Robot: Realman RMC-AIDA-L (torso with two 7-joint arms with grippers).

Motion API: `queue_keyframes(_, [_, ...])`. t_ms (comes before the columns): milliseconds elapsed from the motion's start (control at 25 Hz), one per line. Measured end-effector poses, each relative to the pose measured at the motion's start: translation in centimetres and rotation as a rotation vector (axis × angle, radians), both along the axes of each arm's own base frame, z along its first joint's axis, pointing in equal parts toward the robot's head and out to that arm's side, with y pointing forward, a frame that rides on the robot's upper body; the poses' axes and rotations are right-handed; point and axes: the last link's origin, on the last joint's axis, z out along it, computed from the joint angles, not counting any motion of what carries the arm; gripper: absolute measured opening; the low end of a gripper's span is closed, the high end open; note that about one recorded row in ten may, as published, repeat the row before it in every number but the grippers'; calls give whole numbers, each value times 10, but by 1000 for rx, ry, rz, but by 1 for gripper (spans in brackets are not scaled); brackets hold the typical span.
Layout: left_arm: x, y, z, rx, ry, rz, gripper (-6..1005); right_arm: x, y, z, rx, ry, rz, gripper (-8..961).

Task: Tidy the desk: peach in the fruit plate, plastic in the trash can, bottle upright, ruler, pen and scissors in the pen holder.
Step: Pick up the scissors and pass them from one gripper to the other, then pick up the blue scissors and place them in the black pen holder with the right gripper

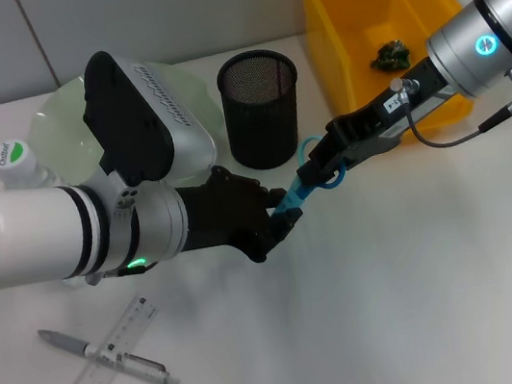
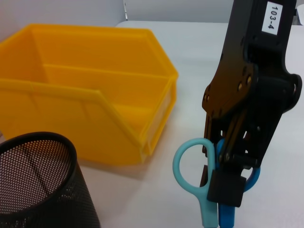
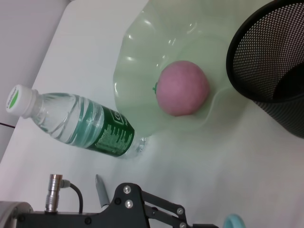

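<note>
Currently both grippers' fingers grasp the scissors: left blades, right handles.

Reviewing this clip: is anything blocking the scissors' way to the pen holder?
Nothing visible does. The scissors are held between the left end effector at the blade end and the right end effector at the handles, just beside the pen holder, whose mouth is open.
</note>
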Motion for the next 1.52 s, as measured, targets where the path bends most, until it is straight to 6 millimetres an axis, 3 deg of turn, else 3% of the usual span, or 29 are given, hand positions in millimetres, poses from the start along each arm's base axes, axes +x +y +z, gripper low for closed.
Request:
queue_keyframes(680, [0, -1, -2, -12, 1, 6, 351, 4, -2, 0, 5, 11, 17, 71])
queue_keyframes(1160, [-1, 1, 0, -8, -5, 29, 355, 4, -2, 1, 3, 14, 14, 71])
queue_keyframes(1360, [0, 2, 1, -7, -19, 34, 586, 4, -2, 1, 3, 14, 14, 71])
queue_keyframes(1520, [0, 2, 2, -7, -25, 38, 672, 4, -2, 2, 5, 14, 15, 71])
